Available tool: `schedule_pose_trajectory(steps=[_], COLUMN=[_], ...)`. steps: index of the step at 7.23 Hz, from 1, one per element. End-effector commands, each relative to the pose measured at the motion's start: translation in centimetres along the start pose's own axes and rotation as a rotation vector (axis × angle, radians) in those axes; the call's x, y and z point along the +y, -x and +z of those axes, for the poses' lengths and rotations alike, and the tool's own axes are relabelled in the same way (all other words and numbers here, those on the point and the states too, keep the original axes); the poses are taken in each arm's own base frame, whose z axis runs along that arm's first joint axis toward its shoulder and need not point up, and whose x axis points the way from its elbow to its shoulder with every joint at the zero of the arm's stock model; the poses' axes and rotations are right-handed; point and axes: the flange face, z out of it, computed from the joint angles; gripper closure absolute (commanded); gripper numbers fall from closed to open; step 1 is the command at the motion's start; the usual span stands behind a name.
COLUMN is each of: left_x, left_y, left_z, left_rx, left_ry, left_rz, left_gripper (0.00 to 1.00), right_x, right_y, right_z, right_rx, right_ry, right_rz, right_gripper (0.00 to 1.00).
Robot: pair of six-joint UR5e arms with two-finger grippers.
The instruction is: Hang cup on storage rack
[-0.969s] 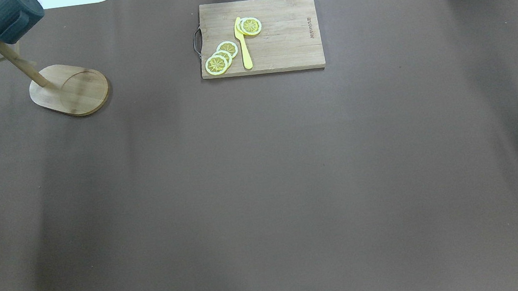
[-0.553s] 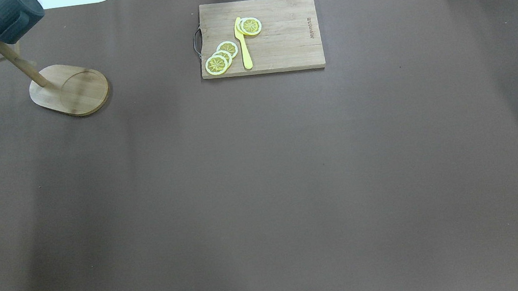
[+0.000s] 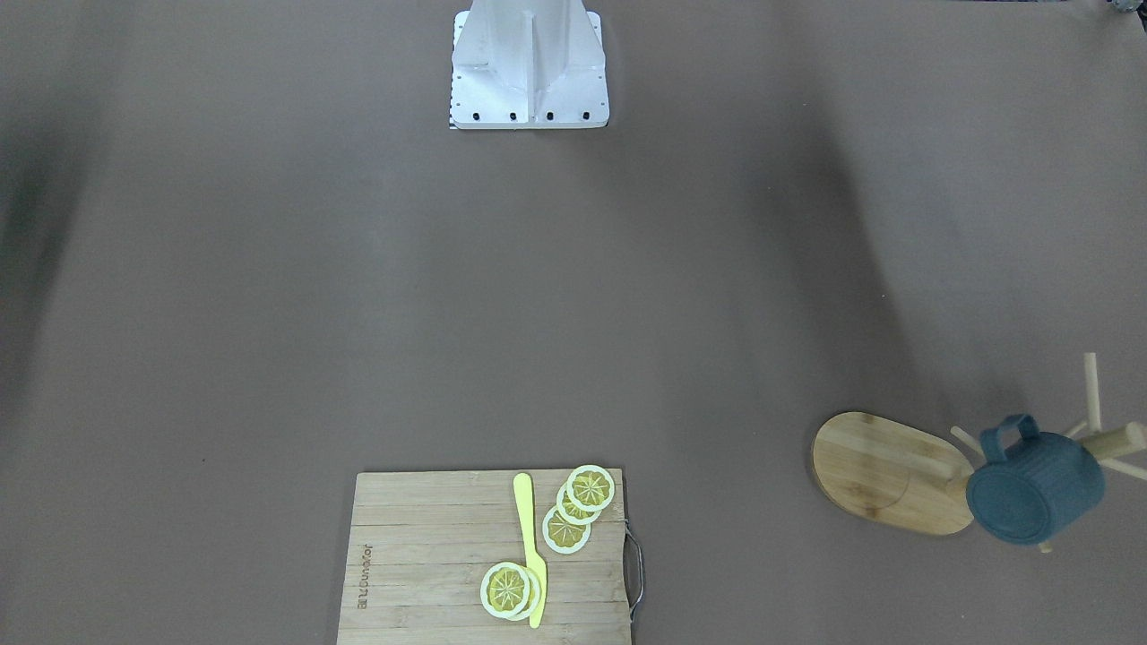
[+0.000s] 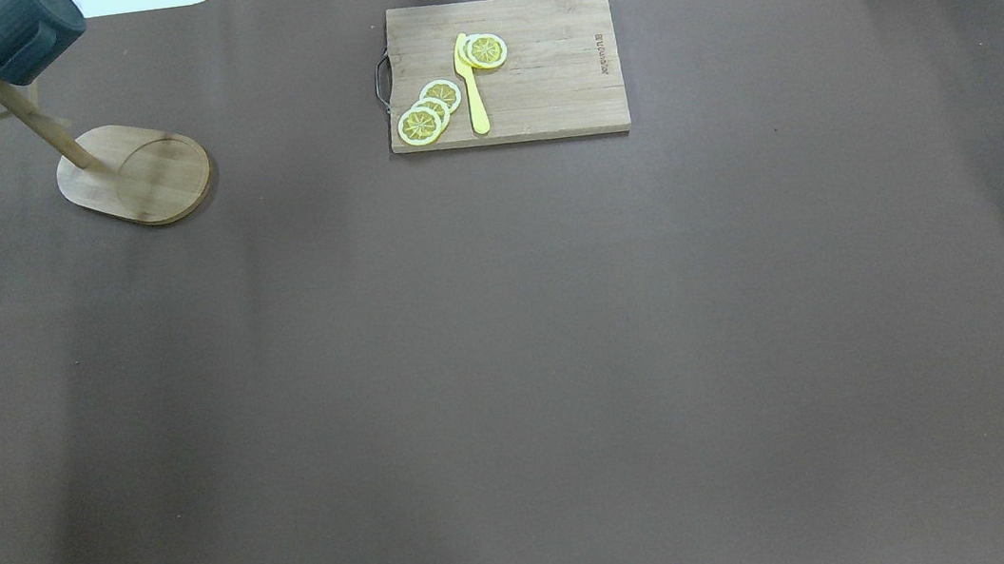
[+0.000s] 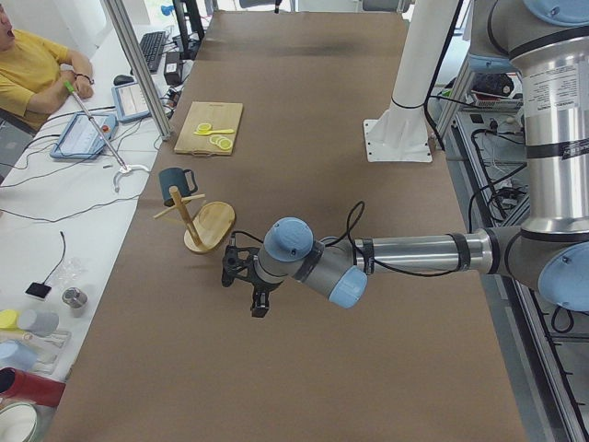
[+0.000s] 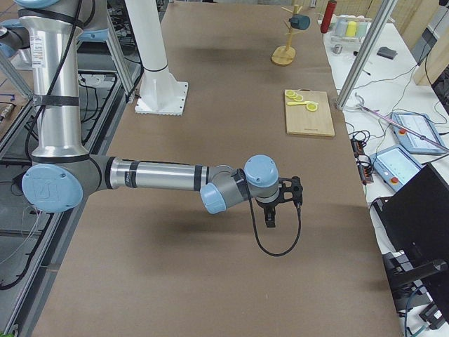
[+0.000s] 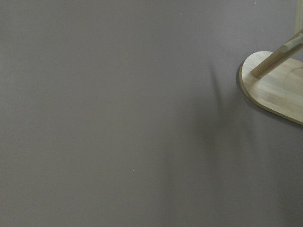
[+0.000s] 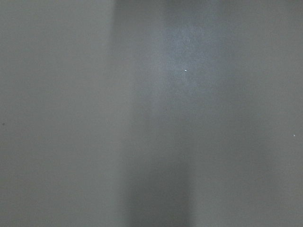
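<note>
Brown counter [image 4: 509,339], seen from several sides. Left arm [image 5: 414,250] and right arm [image 6: 154,175] each reach out well above bare counter. The left tool [image 5: 245,282] hangs near the rack and the right tool [image 6: 280,207] over the counter's right half. Both tools are open. Bamboo cutting board [image 4: 553,74] lies at the middle of the far edge. Storage rack [image 4: 135,178] stands upright near the far left corner. The cup [image 4: 21,34] hangs on its side from an upper peg, clear of the counter. A yellow knife [image 4: 472,94] and lemon slices [image 4: 428,111] rest on the board.
</note>
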Motion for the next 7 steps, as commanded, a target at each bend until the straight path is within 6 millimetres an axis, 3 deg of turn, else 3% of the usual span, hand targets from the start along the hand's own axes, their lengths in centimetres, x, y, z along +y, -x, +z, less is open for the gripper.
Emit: schedule_pose_trajectory(steps=[1,3,7], left_x=[0.5,0.2,-0.2], left_y=[-1.3,-2.3,-2.3], left_z=[0.8,0.3,0.1], left_rx=[0.058,0.088,0.078], left_ry=[0.044,0.043,0.031], left_rz=[0.032,0.047,0.050], left_gripper=[0.02,0.02,0.02], right_x=[-0.2,-0.3,-1.0], right_y=[0.3,0.2,0.8], right_z=[0.3,0.2,-0.6], right_rx=[0.002,0.004,0.003], right_ry=[0.013,0.011,-0.003], right_rz=[0.004,0.007,0.002], right_gripper=[0.00,0.00,0.00])
